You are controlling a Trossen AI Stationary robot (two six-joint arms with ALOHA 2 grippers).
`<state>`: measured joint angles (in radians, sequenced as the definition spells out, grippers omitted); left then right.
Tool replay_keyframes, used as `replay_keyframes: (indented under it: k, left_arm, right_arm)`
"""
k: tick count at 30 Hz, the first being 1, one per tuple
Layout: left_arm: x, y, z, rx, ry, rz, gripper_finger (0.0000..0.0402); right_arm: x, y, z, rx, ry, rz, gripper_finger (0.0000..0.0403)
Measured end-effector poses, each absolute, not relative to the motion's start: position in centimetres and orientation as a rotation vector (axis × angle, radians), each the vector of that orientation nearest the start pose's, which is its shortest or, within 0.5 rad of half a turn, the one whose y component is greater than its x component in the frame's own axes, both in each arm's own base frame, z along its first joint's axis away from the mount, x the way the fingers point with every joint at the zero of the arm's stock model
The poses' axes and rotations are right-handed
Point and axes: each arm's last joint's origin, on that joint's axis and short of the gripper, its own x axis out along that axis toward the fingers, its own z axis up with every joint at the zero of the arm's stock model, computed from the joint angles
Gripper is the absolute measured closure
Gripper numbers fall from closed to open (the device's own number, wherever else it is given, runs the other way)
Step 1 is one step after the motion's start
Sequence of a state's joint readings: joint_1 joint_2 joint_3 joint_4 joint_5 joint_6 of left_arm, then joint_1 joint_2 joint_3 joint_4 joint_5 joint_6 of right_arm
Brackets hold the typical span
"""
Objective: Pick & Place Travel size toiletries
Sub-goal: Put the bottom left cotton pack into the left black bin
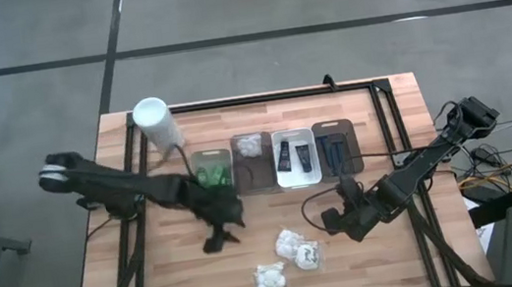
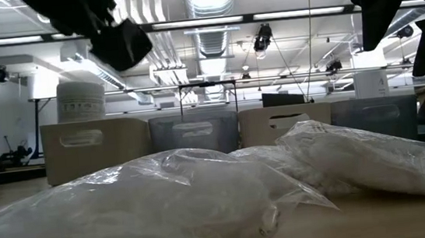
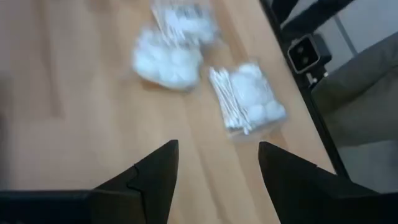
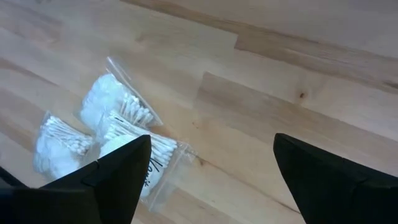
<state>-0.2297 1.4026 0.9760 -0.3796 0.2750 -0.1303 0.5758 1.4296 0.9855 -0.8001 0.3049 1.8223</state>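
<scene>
White crinkly packets of cotton swabs lie flat on the wooden table near its near edge: two overlapping (image 1: 298,249) (image 4: 118,124) and one apart (image 1: 270,278) (image 3: 249,96). They fill the foreground of the low view (image 2: 150,203). My left gripper (image 1: 221,235) (image 3: 217,146) is open, hovering left of the packets. My right gripper (image 1: 337,220) (image 4: 212,138) is open, hovering to their right. Green bottles (image 1: 213,176), another white packet (image 1: 250,145), black tubes (image 1: 294,155) and dark razors (image 1: 334,150) sit in the trays.
Four rectangular trays stand in a row across the table's middle (image 1: 241,180) (image 2: 198,132). A tall white cylindrical container (image 1: 156,122) (image 2: 80,100) stands at the far left. A black frame rail (image 1: 260,97) runs along the far edge. Bare wood lies between the grippers and the trays.
</scene>
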Motion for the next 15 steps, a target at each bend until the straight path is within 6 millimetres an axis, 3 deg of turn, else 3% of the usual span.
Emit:
replay_keyframes:
  k: [3, 8, 15]
  left_arm:
    - [29.3, -9.0, 22.6, -0.219, 0.906, -0.465, 0.0172]
    - [31.4, -10.1, 20.4, -0.322, 0.889, -0.595, 0.0174]
    - [33.1, -11.4, 17.0, -0.364, 0.940, -0.591, 0.0174]
  right_arm:
    - [22.4, 13.5, 22.4, 1.073, 0.918, -0.766, 0.0061]
    - [22.5, 13.6, 22.4, 1.059, 0.919, -0.737, 0.0046]
    - [22.4, 13.8, 22.4, 1.052, 0.923, -0.723, 0.0048]
